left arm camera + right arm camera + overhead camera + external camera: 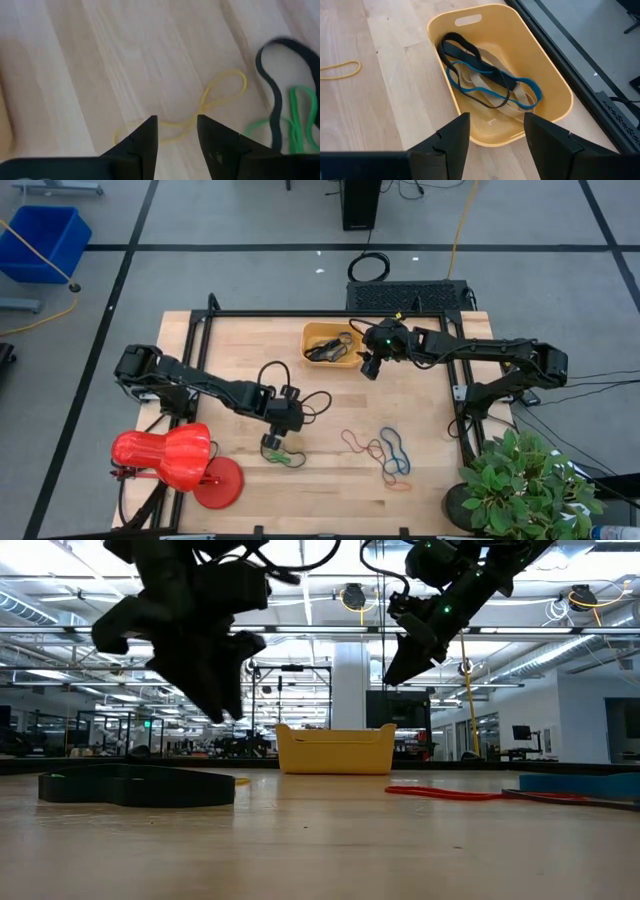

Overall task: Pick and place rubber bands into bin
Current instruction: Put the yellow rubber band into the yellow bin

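The left tool (177, 135) is low over the counter (240, 350), with its two fingers a little apart and nothing between them. A thin yellow band (220, 97) lies flat on the wood right under the tool, and part of it is hidden behind the fingers. Just beside the tool on one side lie a black band (277, 107) and a green band (295, 120), tangled together and cut off at the picture's edge. From above, the tool leaves the black and green bands in plain view.

The right tool (492, 132) hangs above the near end of the yellow bin (547, 70). Its fingers stand partly open and hold nothing. Inside the bin, just past the fingers, lie a black loop (465, 52), a blue loop (520, 95) and a pale one that is hard to make out.

More bands (385, 450), red, blue and orange, lie on the counter well apart from both tools.
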